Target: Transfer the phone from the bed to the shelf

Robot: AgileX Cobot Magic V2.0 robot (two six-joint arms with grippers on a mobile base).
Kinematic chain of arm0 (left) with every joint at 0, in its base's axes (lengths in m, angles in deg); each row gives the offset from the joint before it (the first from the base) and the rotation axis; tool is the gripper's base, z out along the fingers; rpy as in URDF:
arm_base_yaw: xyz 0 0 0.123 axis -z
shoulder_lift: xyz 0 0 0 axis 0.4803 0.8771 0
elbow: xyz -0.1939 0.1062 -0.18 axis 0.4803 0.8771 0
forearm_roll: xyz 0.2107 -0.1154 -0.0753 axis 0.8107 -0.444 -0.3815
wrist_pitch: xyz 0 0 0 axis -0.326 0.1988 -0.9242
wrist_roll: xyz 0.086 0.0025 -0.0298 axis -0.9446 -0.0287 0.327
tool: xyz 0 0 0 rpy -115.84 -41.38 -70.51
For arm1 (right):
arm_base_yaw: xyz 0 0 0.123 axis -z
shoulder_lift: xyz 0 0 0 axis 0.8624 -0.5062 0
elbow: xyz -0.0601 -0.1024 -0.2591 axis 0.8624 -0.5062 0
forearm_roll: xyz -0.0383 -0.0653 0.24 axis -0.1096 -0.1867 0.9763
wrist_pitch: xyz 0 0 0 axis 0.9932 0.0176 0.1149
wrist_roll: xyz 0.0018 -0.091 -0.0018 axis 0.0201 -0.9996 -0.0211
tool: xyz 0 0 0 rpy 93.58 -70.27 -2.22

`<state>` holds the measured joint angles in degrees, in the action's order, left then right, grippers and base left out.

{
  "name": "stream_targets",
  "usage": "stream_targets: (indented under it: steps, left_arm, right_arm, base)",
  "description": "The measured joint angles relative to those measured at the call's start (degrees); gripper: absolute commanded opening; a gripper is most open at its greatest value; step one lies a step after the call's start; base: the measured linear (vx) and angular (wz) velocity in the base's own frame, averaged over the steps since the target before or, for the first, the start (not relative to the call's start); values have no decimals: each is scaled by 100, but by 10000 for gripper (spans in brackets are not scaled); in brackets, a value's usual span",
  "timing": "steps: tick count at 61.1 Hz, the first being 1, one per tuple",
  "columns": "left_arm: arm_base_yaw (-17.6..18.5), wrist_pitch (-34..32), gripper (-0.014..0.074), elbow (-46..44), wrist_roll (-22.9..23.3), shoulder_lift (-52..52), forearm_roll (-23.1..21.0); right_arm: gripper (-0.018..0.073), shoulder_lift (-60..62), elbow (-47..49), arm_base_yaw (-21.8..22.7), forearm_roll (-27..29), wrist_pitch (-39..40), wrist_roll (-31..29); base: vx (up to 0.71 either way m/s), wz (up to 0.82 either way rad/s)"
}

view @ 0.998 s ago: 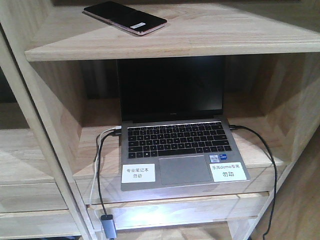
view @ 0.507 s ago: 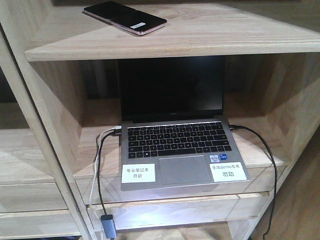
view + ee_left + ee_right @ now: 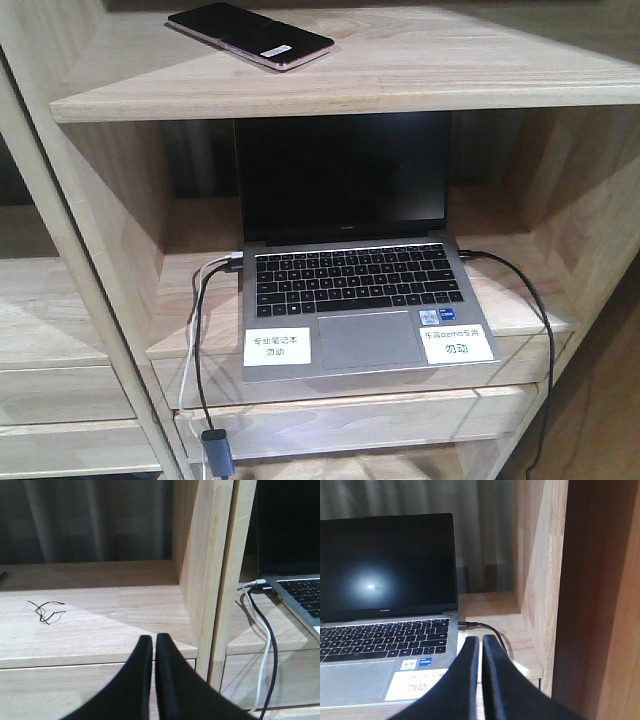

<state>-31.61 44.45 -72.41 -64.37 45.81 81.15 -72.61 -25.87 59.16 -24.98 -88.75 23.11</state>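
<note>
One phone (image 3: 250, 35) lies on the shelf (image 3: 400, 80), above one laptop (image 3: 350, 270). Left gripper (image 3: 153, 645) and right gripper (image 3: 480, 647): both pressed together, empty, below the phone's board.

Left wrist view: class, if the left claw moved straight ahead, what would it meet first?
Probably the front edge of the shelf board just ahead of the shut left claw; depth is uncertain.

Soft, warm, even light on the pale shelf (image 3: 400, 70), with dark shadow behind the laptop (image 3: 345, 180). A blurry white glare spot on its black screen (image 3: 370, 586). Fuzzy black hand tips, too close for focus.
</note>
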Motion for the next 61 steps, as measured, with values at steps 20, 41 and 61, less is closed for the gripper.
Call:
stream_targets:
  steps: [20, 41, 61]
  left_arm:
    - [0, 0, 1, 0, 0, 0, 0]
    - [0, 0, 1, 0, 0, 0, 0]
    - [0, 0, 1, 0, 0, 0, 0]
  right_arm:
    - [-8, 0, 0, 0, 0, 0, 0]
    - [-8, 0, -4, 0, 0, 0, 0]
    - [-8, 0, -4, 0, 0, 0, 0]
  base:
    - [0, 0]
    - [0, 0]
    - [0, 0]
